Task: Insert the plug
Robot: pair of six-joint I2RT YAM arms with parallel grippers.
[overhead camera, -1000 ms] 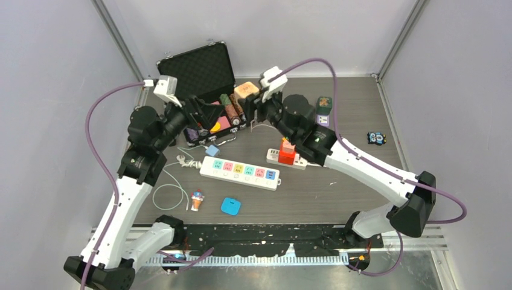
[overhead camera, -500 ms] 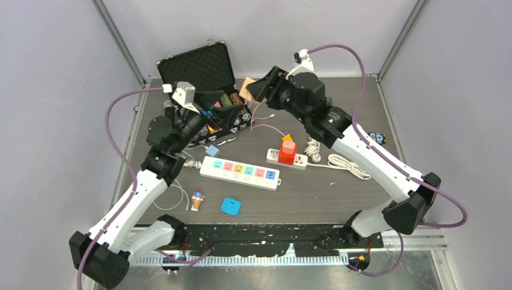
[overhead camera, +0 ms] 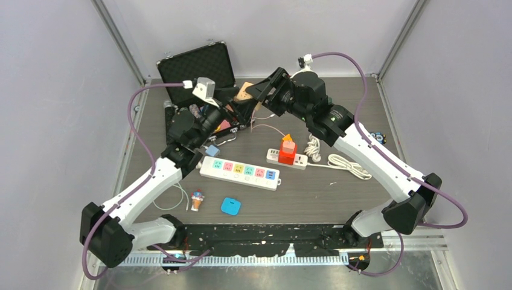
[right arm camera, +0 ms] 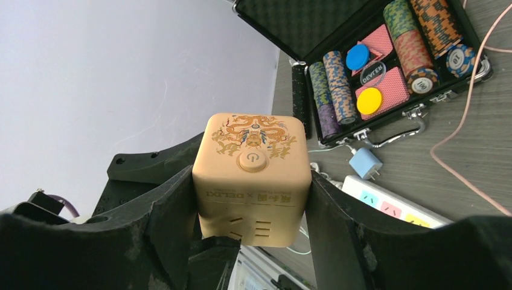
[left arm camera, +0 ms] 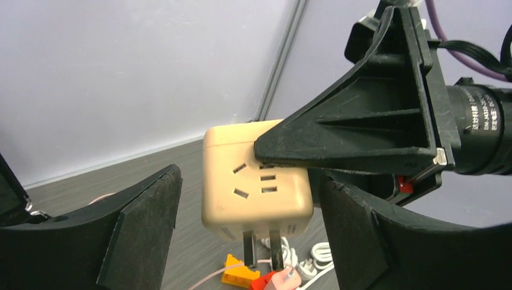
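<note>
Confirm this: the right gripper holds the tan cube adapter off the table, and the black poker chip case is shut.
The last part is wrong. The right gripper holds the tan cube adapter off the table, and the black poker chip case is open; the right wrist view shows its lid up and chips inside.

Overhead, plus opposing close-ups of plug [left arm camera: 256,175]

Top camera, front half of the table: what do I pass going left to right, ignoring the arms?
ice-cream toy → blue square pad → red-and-orange plug stack → loose white cable. The long power strip overlaps several of these, so it is left out.
</note>
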